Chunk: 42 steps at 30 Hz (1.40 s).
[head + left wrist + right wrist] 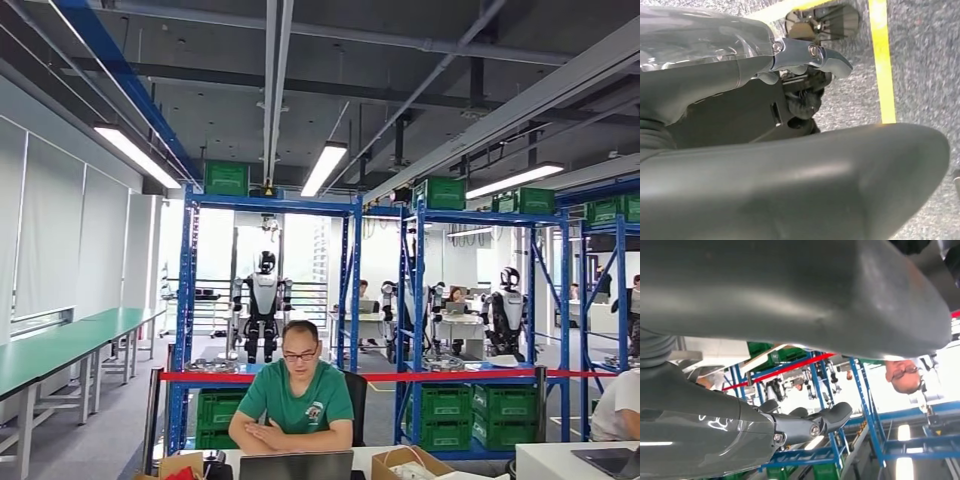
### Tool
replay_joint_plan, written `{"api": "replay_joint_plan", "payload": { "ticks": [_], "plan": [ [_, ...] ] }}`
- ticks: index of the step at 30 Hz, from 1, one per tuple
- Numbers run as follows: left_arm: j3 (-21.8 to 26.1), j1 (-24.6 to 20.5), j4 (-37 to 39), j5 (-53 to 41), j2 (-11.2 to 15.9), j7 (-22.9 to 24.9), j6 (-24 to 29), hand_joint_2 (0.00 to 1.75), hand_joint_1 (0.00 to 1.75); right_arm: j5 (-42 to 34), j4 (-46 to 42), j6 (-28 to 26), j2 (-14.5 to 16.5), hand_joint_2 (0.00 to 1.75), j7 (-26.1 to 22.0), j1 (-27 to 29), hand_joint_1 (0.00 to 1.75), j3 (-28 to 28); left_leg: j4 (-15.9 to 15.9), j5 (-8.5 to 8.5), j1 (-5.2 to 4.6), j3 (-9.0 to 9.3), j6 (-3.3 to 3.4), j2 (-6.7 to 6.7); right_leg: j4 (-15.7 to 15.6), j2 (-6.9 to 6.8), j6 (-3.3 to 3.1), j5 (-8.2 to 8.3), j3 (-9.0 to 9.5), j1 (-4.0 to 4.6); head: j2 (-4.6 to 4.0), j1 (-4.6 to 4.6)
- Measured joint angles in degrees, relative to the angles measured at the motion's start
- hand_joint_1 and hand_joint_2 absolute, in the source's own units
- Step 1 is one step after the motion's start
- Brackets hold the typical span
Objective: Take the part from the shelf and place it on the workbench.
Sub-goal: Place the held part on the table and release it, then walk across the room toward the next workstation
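Blue shelf (351, 300) upright, straight ahead.

Bright ceiling strip lights (324, 168); windows blown out; wrist views blurred up close.

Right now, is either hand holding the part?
No. The left hand and the right hand both show bare fingers with nothing between them.
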Motion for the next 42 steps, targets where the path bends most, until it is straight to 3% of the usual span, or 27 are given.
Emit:
{"api": "replay_joint_plan", "payload": {
  "ticks": [2,4,5,6,8,10,12,13,15,16,18,20,21,22,23,25,27,29,31,32,33,35,36,38,39,40,42],
  "plan": [
    [0.0,0.1,0.0,0.0,0.0,0.0,-0.1,0.0,0.0,0.0,0.0,0.0,0.1,0.0,0.0,-0.2,0.0,0.0,1.7,-2.68,-0.08,-0.85,-0.37,-0.09,-0.8,-0.3,-0.88,1.59,-0.87,-0.18,0.0,0.0],
    [0.0,0.0,0.0,0.0,0.1,0.0,-0.1,0.0,0.0,0.0,0.0,0.0,0.1,0.0,0.0,-0.3,0.0,0.0,7.7,-8.15,-0.14,-2.49,-0.51,-0.11,-0.8,-0.43,-1.35,2.84,-2.37,-0.28,0.0,-0.01],
    [0.0,0.1,0.0,0.0,0.1,0.0,-0.1,0.0,0.0,0.0,0.0,0.0,0.1,0.0,0.0,-0.3,0.0,0.0,11.4,-10.19,-0.14,-3.19,-0.61,-0.1,-0.6,-0.49,-1.38,3.34,-3.25,-0.26,0.0,-0.02],
    [0.0,0.1,0.0,-0.1,0.1,0.0,-0.1,0.0,0.0,0.0,0.1,0.0,0.1,0.0,0.0,-0.2,0.0,0.1,14.2,-11.01,-0.12,-3.39,-0.7,-0.1,-0.4,-0.54,-1.36,3.8,-4.13,-0.24,0.0,-0.02],
    [0.0,0.1,0.0,-0.1,0.1,0.0,-0.1,0.0,0.0,0.0,0.1,0.0,0.1,0.0,0.0,0.0,0.0,0.1,14.5,-9.39,-0.09,-1.48,-0.83,-0.09,0.3,-0.59,-1.15,4.57,-5.89,-0.27,0.0,-0.01],
    [0.0,0.0,0.0,-0.1,0.1,-0.1,-0.1,0.0,0.0,-0.1,0.1,0.0,0.1,0.0,0.0,0.0,0.0,0.1,8.0,-7.23,-0.05,3.41,-0.86,-0.08,1.4,-0.57,-0.77,5.05,-7.49,-0.27,0.0,-0.01],
    [0.0,-0.2,0.0,-0.1,0.1,-0.1,-0.1,0.0,0.0,-0.2,0.1,-0.1,0.0,0.0,0.0,-0.1,0.0,0.1,2.0,-7.42,-0.14,7.13,-0.64,-0.12,2.4,-0.54,-0.22,5.49,-8.73,-0.16,0.0,-0.02],
    [0.0,-0.2,0.0,-0.1,0.1,-0.1,-0.1,0.0,0.0,-0.2,0.1,-0.1,0.0,0.0,0.0,-0.1,0.0,0.1,0.8,-7.87,-0.28,7.7,-0.45,-0.16,2.7,-0.53,0.1,5.82,-9.13,-0.13,0.0,-0.03],
    [0.0,-0.1,0.0,-0.1,0.1,-0.1,-0.1,0.0,0.0,-0.3,0.1,-0.2,-0.1,0.0,-0.1,-0.1,0.0,0.2,0.3,-7.45,-0.39,7.29,0.37,-0.1,2.8,-0.43,0.74,6.39,-9.6,-0.3,0.0,-0.02],
    [0.0,-0.2,0.0,-0.1,0.1,-0.1,-0.1,0.0,0.0,-0.4,0.1,-0.2,-0.2,0.0,-0.1,-0.1,0.0,0.2,0.2,-6.92,-0.36,6.87,0.94,-0.01,3.3,-0.32,1.04,5.71,-9.92,-0.39,0.01,-0.03],
    [0.0,-0.3,0.0,-0.1,0.1,-0.1,-0.1,0.0,0.0,-0.5,0.2,-0.3,-0.5,0.0,-0.1,-0.1,0.0,0.3,0.0,-5.63,-0.21,5.63,1.88,0.19,7.0,-0.15,1.61,1.38,-11.17,-0.64,0.02,-0.04],
    [0.0,-0.3,0.0,-0.1,0.1,-0.1,-0.2,0.0,0.0,-0.6,0.2,-0.3,-0.7,0.0,-0.1,-0.1,0.0,0.4,0.1,-4.45,-0.32,4.18,2.17,0.28,14.0,-0.15,2.07,-3.91,-12.52,-0.81,0.02,-0.05],
    [0.0,-0.2,0.0,-0.1,0.1,-0.2,-0.2,0.0,0.0,-0.7,0.3,-0.3,-0.8,0.0,-0.1,-0.1,0.0,0.4,0.1,-3.88,-0.39,3.47,2.2,0.32,17.0,-0.15,2.2,-5.08,-12.71,-0.86,0.01,-0.05],
    [0.0,-0.2,0.0,-0.1,0.1,-0.2,-0.2,0.0,0.0,-0.7,0.3,-0.3,-0.8,0.0,-0.1,0.0,0.0,0.5,0.1,-3.3,-0.45,2.74,2.19,0.35,18.5,-0.15,2.28,-4.91,-12.23,-0.88,0.01,-0.06],
    [0.0,-0.2,0.0,-0.1,0.1,-0.2,-0.2,0.0,0.0,-0.7,0.4,-0.3,-0.9,0.0,-0.1,0.1,0.0,0.5,0.1,-2.71,-0.51,2.01,2.14,0.36,18.1,-0.14,2.27,-3.73,-10.91,-0.86,0.0,-0.06],
    [0.0,-0.2,0.0,-0.1,0.1,-0.2,-0.2,0.0,0.0,-0.8,0.4,-0.3,-0.9,0.0,-0.1,0.1,0.0,0.6,0.1,-1.59,-0.57,0.79,1.95,0.35,12.0,-0.07,1.81,-1.06,-5.63,-0.7,0.01,-0.06],
    [0.0,-0.3,0.0,-0.1,0.1,-0.3,-0.2,0.0,0.0,-0.8,0.2,-0.3,-0.9,0.0,-0.1,-0.2,0.0,0.7,0.1,-0.55,-0.66,0.08,1.56,0.32,3.4,0.01,1.07,-1.1,0.13,-0.35,0.01,-0.04],
    [0.0,-0.3,0.0,-0.1,0.1,-0.4,-0.2,0.0,0.0,-0.9,0.0,-0.3,-0.9,0.0,-0.1,-0.5,0.0,0.8,-0.2,0.65,-0.55,-0.24,0.95,0.32,-0.7,0.04,0.51,-1.78,2.33,0.04,0.02,-0.04],
    [0.0,-0.2,0.0,-0.1,0.0,-0.4,-0.2,0.0,0.0,-0.9,0.1,-0.3,-0.9,0.0,-0.1,-0.6,0.0,0.8,-0.6,0.8,-0.38,-0.61,0.36,0.27,-1.5,-0.17,-0.19,-0.64,1.95,-0.02,0.02,-0.04],
    [0.0,-0.1,0.0,-0.2,0.0,-0.4,-0.2,0.0,0.0,-0.9,0.1,-0.3,-0.9,0.0,-0.1,-0.6,0.0,0.8,0.2,-0.58,-0.39,-0.99,0.14,0.24,-1.8,-0.32,-0.62,0.13,1.43,-0.12,0.01,-0.04],
    [0.0,-0.1,0.0,-0.2,0.1,-0.4,-0.2,0.0,0.0,-0.9,0.1,-0.3,-0.9,0.0,-0.1,-0.6,0.0,0.8,2.0,-2.98,-0.39,-1.6,-0.05,0.22,-2.0,-0.47,-0.98,0.92,0.74,-0.24,0.0,-0.04],
    [0.0,-0.1,0.0,-0.3,0.1,-0.4,-0.2,0.0,0.0,-0.9,0.1,-0.3,-0.8,0.0,0.0,-0.6,0.0,0.9,8.9,-8.63,-0.35,-3.15,-0.39,0.22,-1.8,-0.59,-1.34,2.24,-1.1,-0.2,0.0,-0.05],
    [0.0,-0.1,0.0,-0.3,0.1,-0.4,-0.2,0.0,0.0,-0.9,0.1,-0.3,-0.8,0.0,0.0,-0.5,0.0,0.9,12.6,-10.1,-0.33,-3.7,-0.56,0.22,-1.7,-0.61,-1.34,2.88,-2.04,-0.18,0.0,-0.05],
    [0.0,-0.1,0.0,-0.3,0.1,-0.4,-0.2,0.0,0.0,-0.9,0.1,-0.3,-0.8,0.0,0.0,-0.3,0.0,0.9,16.1,-9.09,-0.28,-3.15,-0.82,0.23,-1.2,-0.66,-1.17,4.02,-4.04,-0.2,0.0,-0.05],
    [0.0,-0.1,0.0,-0.3,0.1,-0.4,-0.2,0.0,0.0,-0.9,0.1,-0.3,-0.8,0.0,0.0,-0.3,0.0,0.9,14.9,-7.4,-0.23,-1.55,-0.9,0.23,-0.8,-0.66,-0.98,4.47,-5.09,-0.25,0.0,-0.05],
    [0.0,-0.1,0.0,-0.3,0.1,-0.4,-0.2,0.0,0.0,-0.9,0.1,-0.3,-0.8,0.0,0.0,-0.2,0.0,0.9,12.1,-6.07,-0.14,0.84,-0.94,0.23,-0.2,-0.66,-0.77,4.83,-6.08,-0.3,0.0,-0.05],
    [0.0,-0.2,0.0,-0.3,0.1,-0.4,-0.3,0.0,0.0,-1.0,0.1,-0.3,-0.9,0.0,0.0,-0.3,0.0,0.9,4.5,-6.3,-0.11,6.17,-0.83,0.19,1.1,-0.62,-0.25,5.31,-7.82,-0.22,0.0,-0.04]
  ]
}}
